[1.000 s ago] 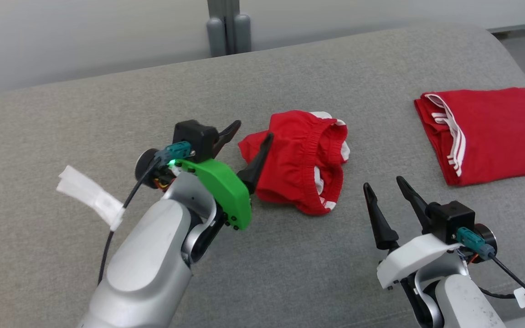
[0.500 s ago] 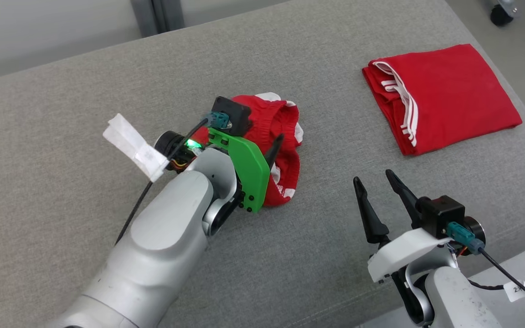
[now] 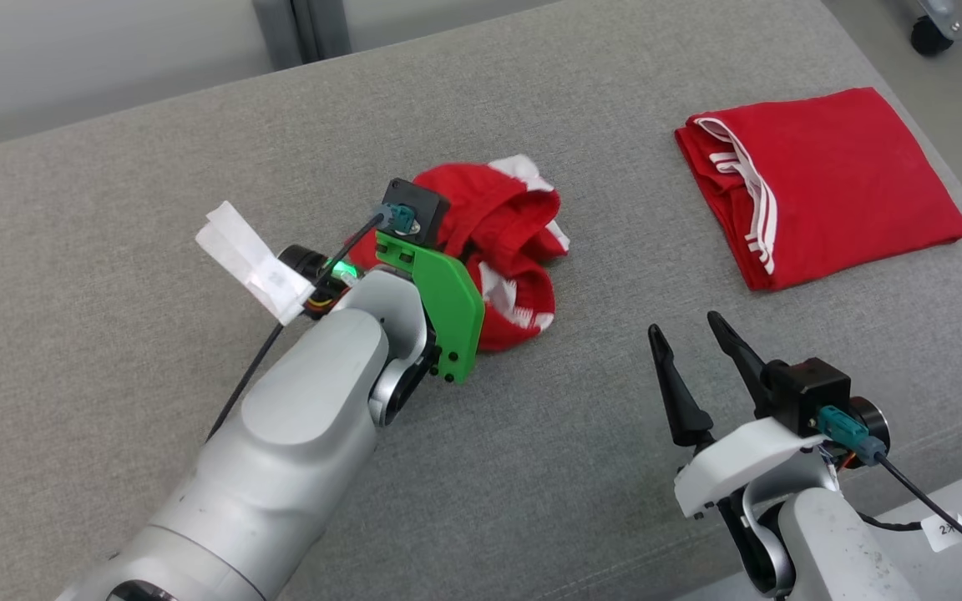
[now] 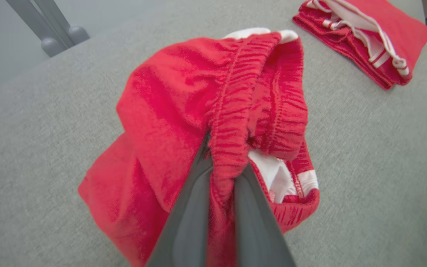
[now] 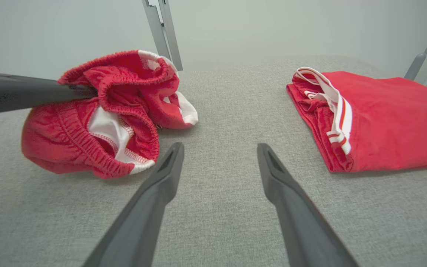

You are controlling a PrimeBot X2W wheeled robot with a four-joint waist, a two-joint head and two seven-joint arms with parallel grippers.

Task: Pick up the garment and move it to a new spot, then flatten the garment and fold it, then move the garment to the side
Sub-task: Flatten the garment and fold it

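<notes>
Your left end effector [image 4: 226,159] is clenched on the gathered elastic waistband of the red garment [image 3: 502,209], a pair of shorts with white trim bunched near the middle of the grey surface [image 3: 113,167]. Your right end effector [image 3: 685,325] hangs released near the surface's front edge, jaws wide apart and holding nothing. A second red garment [image 3: 832,175], already folded, lies well apart toward the right edge. The cloth looks light, soft and limp, so expect it to sag and swing from a single pinch rather than keep any shape. The ribbed waistband is the thickest, least slippery place to hold, and a second hold further along it would likely help you spread the shorts flat. In the head view the green bracket [image 3: 448,309] hides the grip itself. The leg openings are buried in the folds, and you cannot tell whether the pinch takes one layer or several.
</notes>
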